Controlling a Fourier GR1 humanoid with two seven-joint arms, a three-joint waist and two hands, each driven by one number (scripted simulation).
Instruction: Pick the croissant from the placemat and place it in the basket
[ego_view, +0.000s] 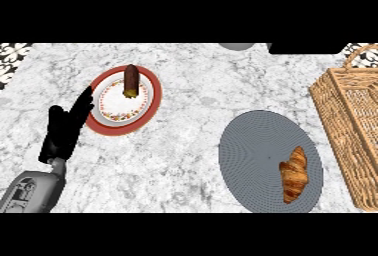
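A golden-brown croissant (294, 174) lies on the right part of a round grey placemat (255, 150) at the lower right of the counter. A wicker basket (347, 115) with a handle stands just right of the placemat, partly cut off by the view's edge. My left hand (65, 129) rests open at the left, fingers straight and pointing up, its fingertips next to a red plate. It is far from the croissant and holds nothing. My right hand does not show.
A red plate (151, 107) carries a smaller white patterned plate (111, 102) with a dark brown oblong item (131, 80) on it, at upper left. A grey round object (236, 46) and a black one (303, 48) sit at the far edge.
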